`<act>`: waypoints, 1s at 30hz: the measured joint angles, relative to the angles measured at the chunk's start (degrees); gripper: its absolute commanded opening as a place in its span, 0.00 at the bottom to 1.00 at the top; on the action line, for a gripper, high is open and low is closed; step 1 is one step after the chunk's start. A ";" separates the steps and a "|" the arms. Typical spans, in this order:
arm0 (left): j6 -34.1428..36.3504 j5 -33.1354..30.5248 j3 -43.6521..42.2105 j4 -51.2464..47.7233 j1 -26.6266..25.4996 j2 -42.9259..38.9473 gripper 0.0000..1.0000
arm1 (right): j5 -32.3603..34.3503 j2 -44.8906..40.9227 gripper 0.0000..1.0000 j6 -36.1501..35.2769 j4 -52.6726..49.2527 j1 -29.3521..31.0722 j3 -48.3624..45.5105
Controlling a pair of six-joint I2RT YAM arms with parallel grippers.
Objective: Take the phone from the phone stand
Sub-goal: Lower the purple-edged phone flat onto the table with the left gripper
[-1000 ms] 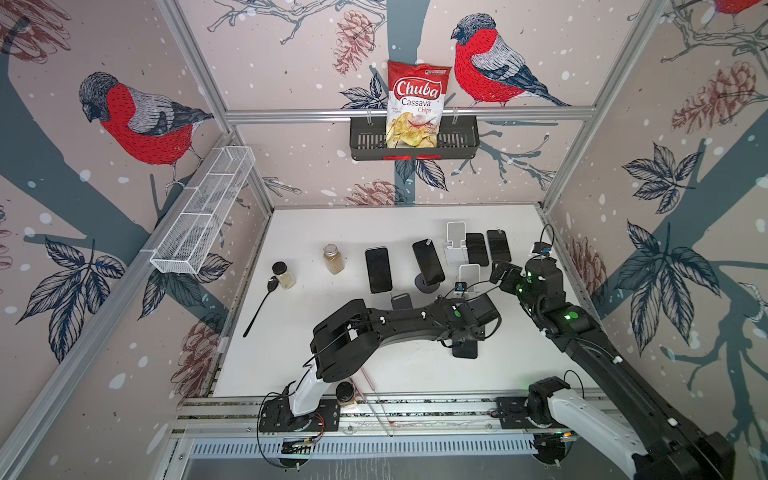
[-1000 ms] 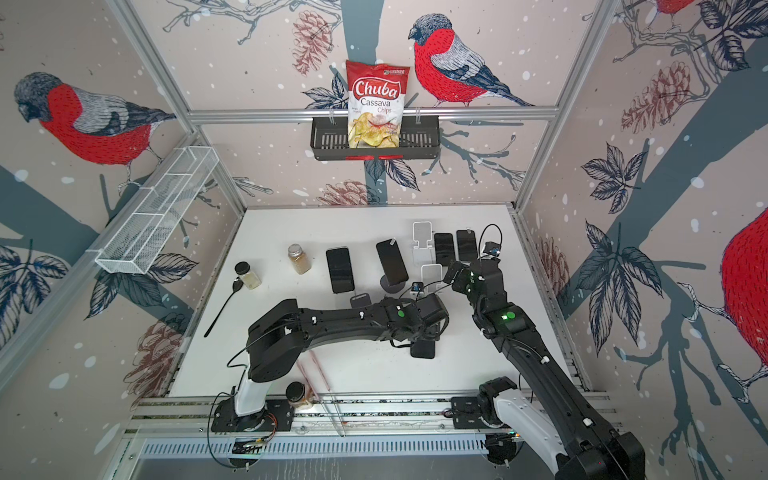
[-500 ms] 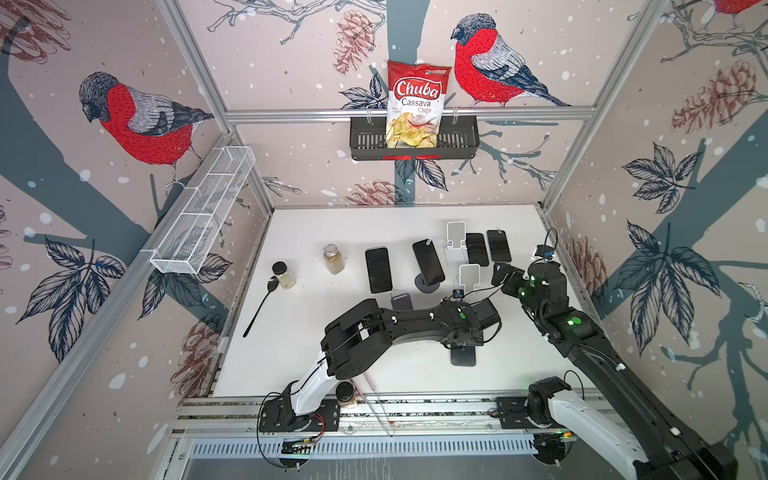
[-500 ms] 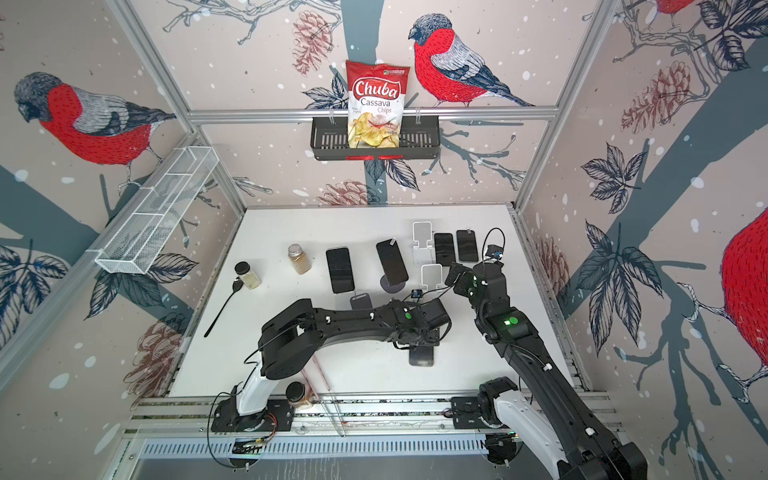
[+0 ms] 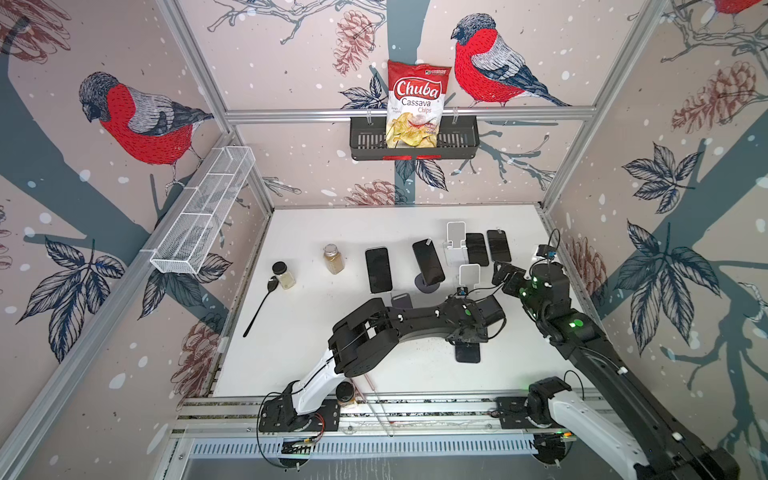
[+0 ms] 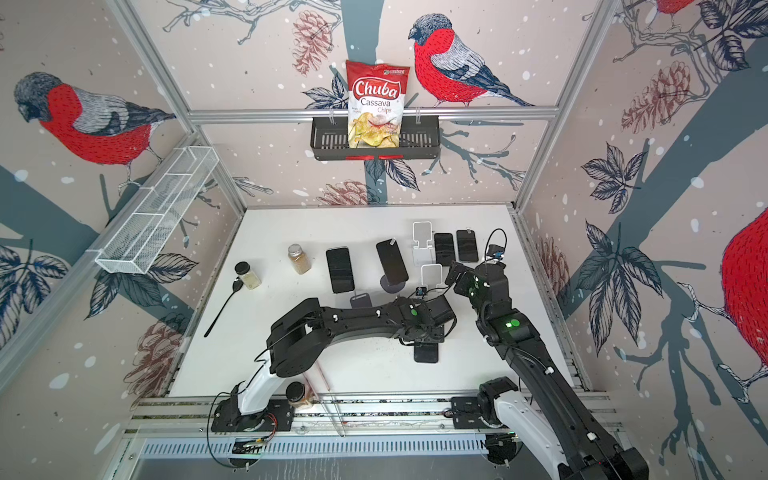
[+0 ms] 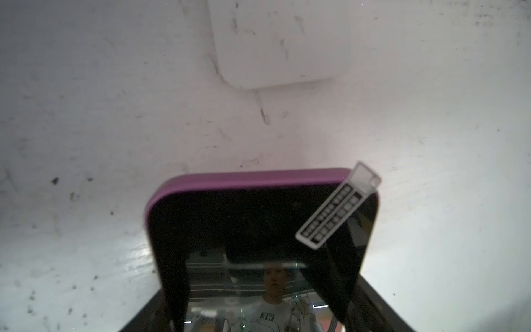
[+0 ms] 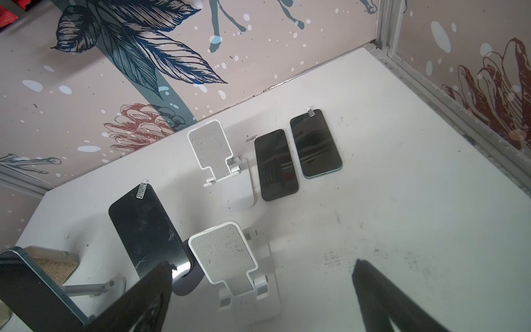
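My left gripper (image 5: 467,338) is shut on a black phone (image 5: 467,354) in a purple case, near the table's front right. In the left wrist view the phone (image 7: 258,224) sticks out tilted from between the jaws, a sticker tab on one corner, above the white table. The white phone stand (image 5: 469,274) behind it is empty; its base (image 7: 281,43) shows beyond the phone. My right gripper (image 5: 505,274) hovers open just right of that stand (image 8: 222,253), nothing between its fingers (image 8: 143,299).
Another black phone (image 5: 428,262) leans on a dark round stand. A second empty white stand (image 5: 456,232) is behind, two phones (image 5: 476,249) flat beside it and one (image 5: 378,270) further left. Two jars (image 5: 333,258) and a spoon (image 5: 259,307) are left.
The left arm has drawn the phone slightly toward the table's front edge, its elbow shifting right. The right gripper has stayed about where it was near the empty stand.
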 measured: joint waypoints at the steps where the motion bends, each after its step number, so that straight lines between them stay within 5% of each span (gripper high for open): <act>1: -0.02 0.02 0.07 0.02 0.02 0.04 0.53 | -0.02 -0.11 0.99 0.00 0.02 0.00 -0.07; 30: -1.51 -0.35 10.29 -10.80 -0.24 5.90 0.66 | -1.49 -2.84 0.99 -0.02 0.42 -0.44 -0.52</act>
